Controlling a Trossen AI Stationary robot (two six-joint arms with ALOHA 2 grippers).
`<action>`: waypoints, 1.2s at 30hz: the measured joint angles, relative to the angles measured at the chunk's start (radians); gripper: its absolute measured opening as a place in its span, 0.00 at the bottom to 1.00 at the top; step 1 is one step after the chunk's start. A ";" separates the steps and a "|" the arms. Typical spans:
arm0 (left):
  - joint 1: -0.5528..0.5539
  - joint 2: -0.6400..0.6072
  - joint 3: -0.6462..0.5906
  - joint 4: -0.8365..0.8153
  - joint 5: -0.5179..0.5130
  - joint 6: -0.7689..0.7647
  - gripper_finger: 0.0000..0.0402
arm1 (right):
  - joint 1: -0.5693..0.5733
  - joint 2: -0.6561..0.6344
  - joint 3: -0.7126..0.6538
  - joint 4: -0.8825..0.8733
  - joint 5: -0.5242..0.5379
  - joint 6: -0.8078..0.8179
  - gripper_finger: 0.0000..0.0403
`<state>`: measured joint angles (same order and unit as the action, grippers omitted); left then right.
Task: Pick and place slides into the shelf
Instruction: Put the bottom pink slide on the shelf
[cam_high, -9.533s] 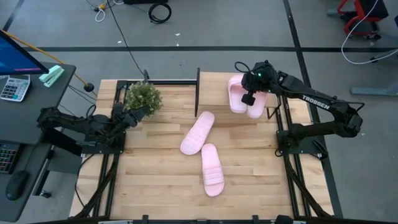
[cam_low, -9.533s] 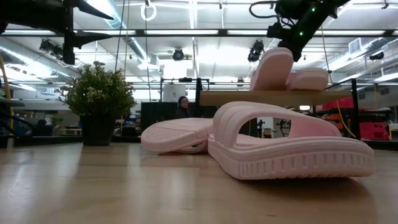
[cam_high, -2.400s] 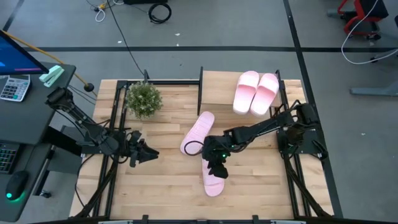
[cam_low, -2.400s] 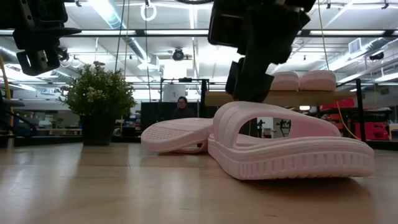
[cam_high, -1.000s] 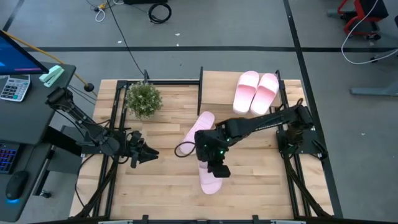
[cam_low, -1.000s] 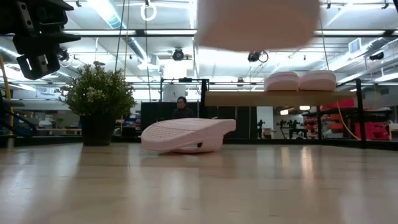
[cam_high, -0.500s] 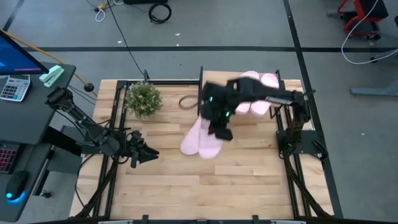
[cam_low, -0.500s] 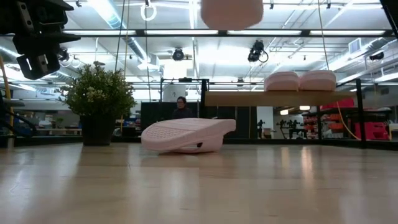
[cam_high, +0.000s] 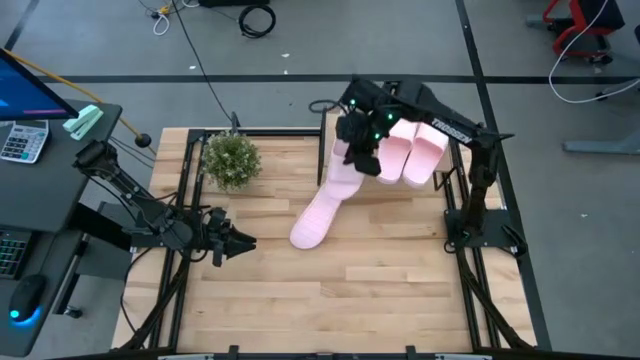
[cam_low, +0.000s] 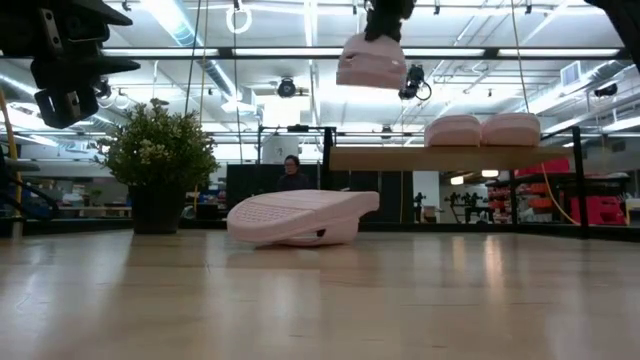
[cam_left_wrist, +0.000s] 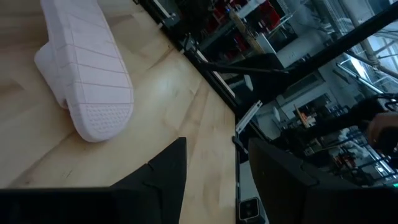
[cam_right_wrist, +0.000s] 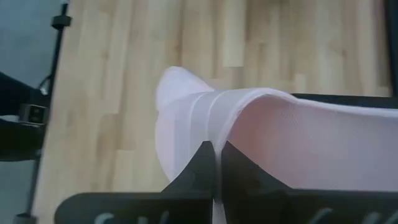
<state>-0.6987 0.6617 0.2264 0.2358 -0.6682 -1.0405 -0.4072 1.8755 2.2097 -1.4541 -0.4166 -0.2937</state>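
Observation:
My right gripper (cam_high: 362, 140) is shut on a pale pink slide (cam_high: 346, 168), high over the table beside the shelf's left upright; the low view shows this slide (cam_low: 372, 60) well above the shelf board (cam_low: 400, 158). Two more slides (cam_high: 410, 152) lie side by side on the shelf (cam_high: 390, 190). Another slide (cam_high: 308, 228) lies sole up on the tabletop, also seen in the left wrist view (cam_left_wrist: 87, 68). My left gripper (cam_high: 238, 245) waits open at the table's left side, with nothing between its fingers. My right gripper pinches the slide's wide strap (cam_right_wrist: 214, 134) between its two fingers, which slant down onto it from above. The slide hangs below the fingers, clear of the table and the shelf.
A potted plant (cam_high: 230, 158) stands at the far left of the table. The shelf's thin black uprights (cam_high: 320, 150) rise at its sides. Bare plank tabletop (cam_high: 380, 280) spreads across the near half. A desk with a calculator (cam_high: 22, 140) stands off the table's left.
My right gripper, still shut on the slide, has swung from the table's middle toward the far edge and risen, ending beside the shelf's left upright. The slide has travelled with it, clear of the table, passing over the sole-up slide, which has stayed put.

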 joint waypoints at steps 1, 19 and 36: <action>0.000 0.000 0.000 0.000 -0.004 -0.001 0.45 | -0.019 0.000 -0.002 0.000 -0.001 -0.019 0.02; 0.000 0.000 0.000 0.000 -0.120 -0.027 0.45 | -0.271 0.023 -0.058 -0.041 -0.212 -0.197 0.02; 0.000 0.000 0.000 0.001 -0.141 -0.048 0.45 | -0.272 0.021 -0.357 0.026 -0.219 -0.242 0.02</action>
<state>-0.6987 0.6613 0.2264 0.2367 -0.8089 -1.0889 -0.6796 1.8961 1.8530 -1.4281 -0.6359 -0.5358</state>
